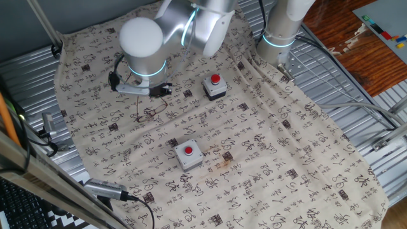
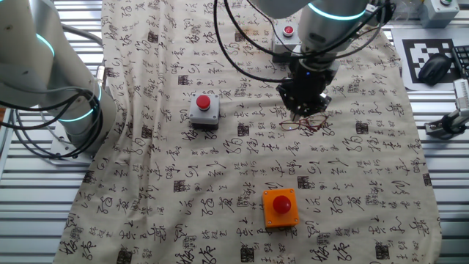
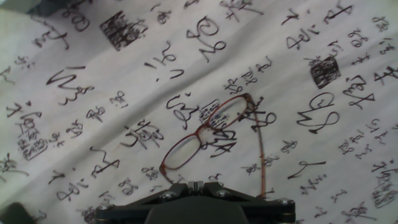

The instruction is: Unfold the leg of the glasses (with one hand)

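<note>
The robot arm's gripper (image 2: 308, 110) hangs low over the glasses (image 3: 208, 134), which lie flat on a cream cloth (image 2: 220, 161) printed with black characters. From the hand view, the thin reddish-brown frame sits just ahead of the gripper body, both lenses resting on the cloth, one leg swung out and running back towards the hand along its right side. The fingers are closed.

A grey box with a red button (image 2: 204, 108) stands well off to one side of the fingers. A second one (image 1: 189, 153) is well apart from them as well, and an orange box with a red button (image 2: 281, 205) rests nearer the cloth's edge.
</note>
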